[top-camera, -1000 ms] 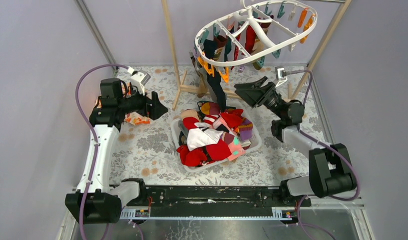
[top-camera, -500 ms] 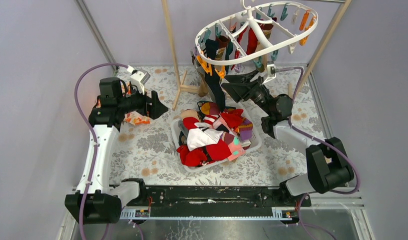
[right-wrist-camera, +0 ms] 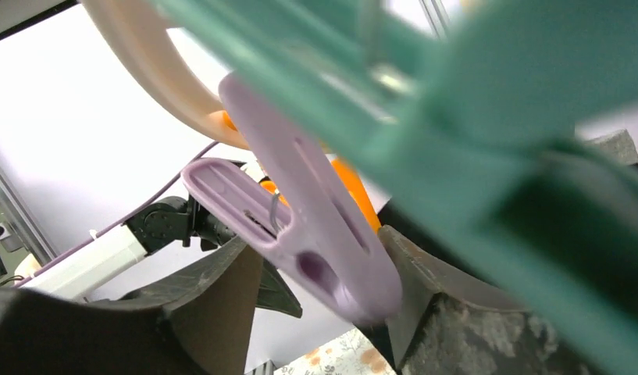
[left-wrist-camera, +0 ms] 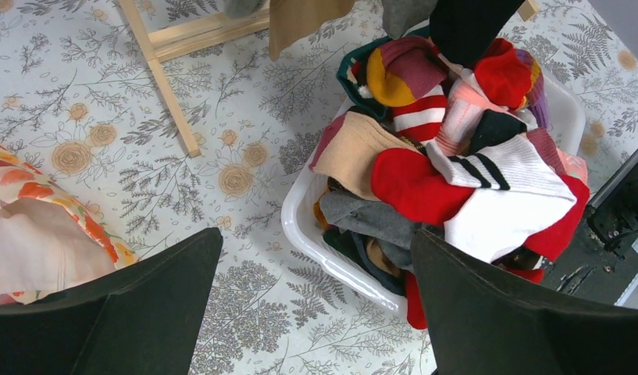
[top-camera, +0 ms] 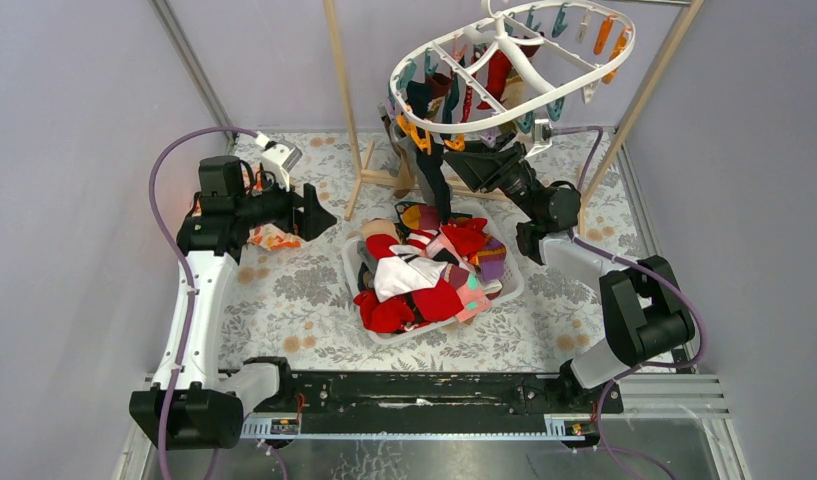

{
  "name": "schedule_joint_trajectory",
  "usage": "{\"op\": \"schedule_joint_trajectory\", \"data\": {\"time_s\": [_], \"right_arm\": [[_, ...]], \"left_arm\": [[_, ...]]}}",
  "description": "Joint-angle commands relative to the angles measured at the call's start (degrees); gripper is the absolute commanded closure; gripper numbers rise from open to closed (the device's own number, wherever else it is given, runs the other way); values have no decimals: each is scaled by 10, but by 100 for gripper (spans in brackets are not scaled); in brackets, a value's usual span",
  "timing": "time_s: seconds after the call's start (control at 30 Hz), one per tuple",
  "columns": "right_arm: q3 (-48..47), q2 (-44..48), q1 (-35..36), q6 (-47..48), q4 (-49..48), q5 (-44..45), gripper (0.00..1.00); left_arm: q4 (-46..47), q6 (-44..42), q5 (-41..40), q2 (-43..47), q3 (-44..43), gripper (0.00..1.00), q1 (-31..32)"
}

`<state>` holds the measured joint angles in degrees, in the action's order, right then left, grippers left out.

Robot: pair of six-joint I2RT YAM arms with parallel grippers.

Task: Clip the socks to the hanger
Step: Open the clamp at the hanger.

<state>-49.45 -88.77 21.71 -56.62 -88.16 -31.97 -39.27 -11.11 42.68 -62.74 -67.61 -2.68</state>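
The white oval hanger (top-camera: 514,75) hangs at the top, with teal and orange clips and several socks clipped on; a dark sock (top-camera: 431,180) dangles from its near rim. More socks (top-camera: 429,265) fill a white basket (top-camera: 359,275). My right gripper (top-camera: 462,160) is raised under the hanger's near rim. In the right wrist view its jaws (right-wrist-camera: 315,273) are open around a lilac clip (right-wrist-camera: 300,226), which lies against the right finger (right-wrist-camera: 456,312); a teal clip (right-wrist-camera: 487,101) fills the upper right. My left gripper (top-camera: 319,215) is open and empty, left of the basket (left-wrist-camera: 323,250).
A light wooden frame (top-camera: 344,90) stands behind the basket, its foot (left-wrist-camera: 167,86) on the floral tablecloth. An orange floral cloth (left-wrist-camera: 34,234) lies at the left beside my left arm. Grey walls close in both sides.
My right gripper has moved slightly left and up under the hanger's near rim, around the lilac clip. The hanger has swung slightly. The left arm has not moved.
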Motion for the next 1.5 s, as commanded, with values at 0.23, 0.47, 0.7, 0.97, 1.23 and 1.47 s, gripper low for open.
{"op": "schedule_joint_trajectory", "data": {"time_s": [0.23,0.47,0.7,0.97,1.23,1.47], "right_arm": [[2,42,2,2,-50,20,61],[17,81,4,42,13,27,88],[16,103,44,124,110,78,95],[10,105,124,243,188,240,94],[-53,81,181,350,258,334,94],[-70,53,205,386,264,360,94]], "left_arm": [[-3,-17,9,-9,-17,1,1],[-3,-18,6,-9,-15,1,1],[1,-1,12,-14,-26,1,4],[26,96,-81,-54,-119,1,100],[26,201,-158,-151,-308,1,198],[26,274,-185,-226,-404,1,254]]}}
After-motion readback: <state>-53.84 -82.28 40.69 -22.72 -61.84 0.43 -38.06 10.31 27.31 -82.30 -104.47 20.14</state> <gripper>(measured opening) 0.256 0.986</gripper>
